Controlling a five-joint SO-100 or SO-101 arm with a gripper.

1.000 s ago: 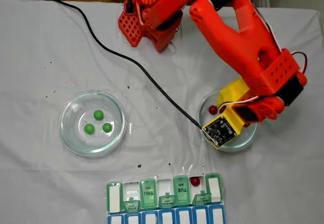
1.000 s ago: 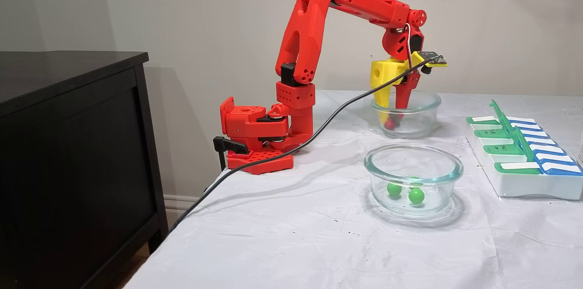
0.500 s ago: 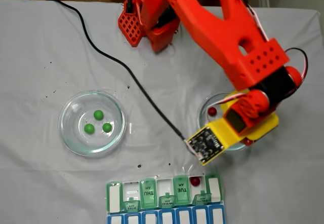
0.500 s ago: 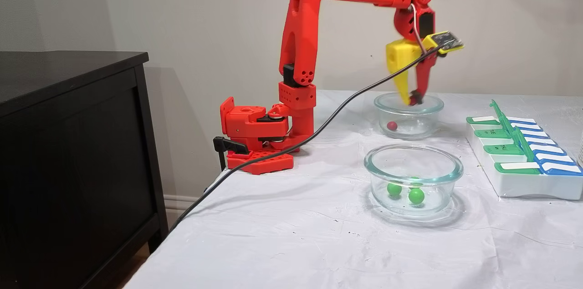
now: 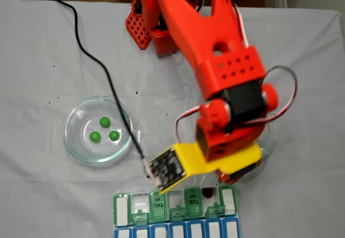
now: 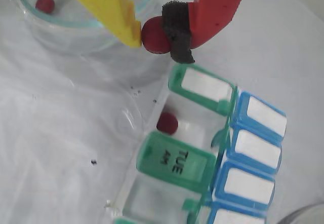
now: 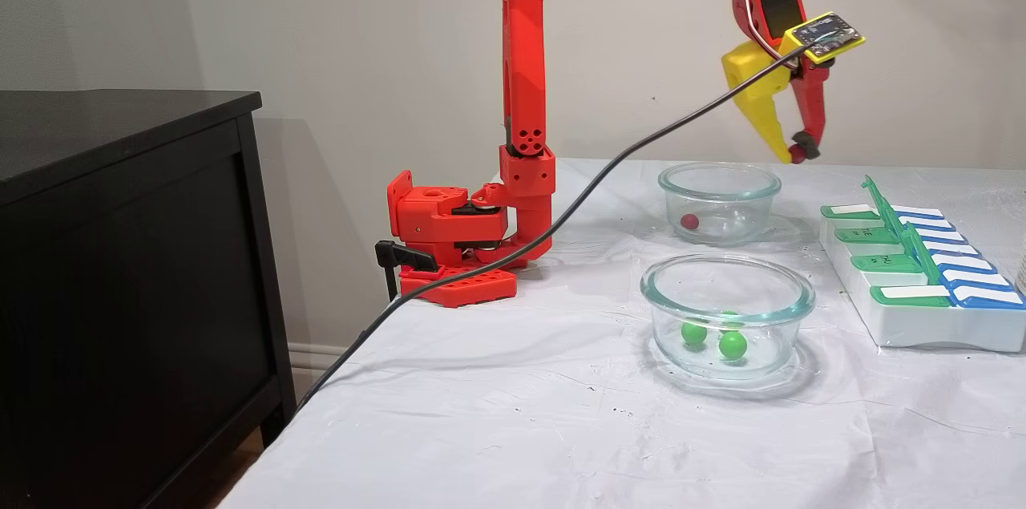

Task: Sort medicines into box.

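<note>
One dark red ball [image 6: 167,123] lies in the pill organiser's [image 6: 202,133] open compartment.

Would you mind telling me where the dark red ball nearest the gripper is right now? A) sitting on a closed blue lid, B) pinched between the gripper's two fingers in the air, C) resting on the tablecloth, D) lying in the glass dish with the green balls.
B: in the wrist view the gripper clamps the dark red ball between its fingers, above the pill organiser.

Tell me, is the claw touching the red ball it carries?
Touching. The wrist view shows the gripper pinching the red ball, yellow finger on one side, padded red finger opposite.
</note>
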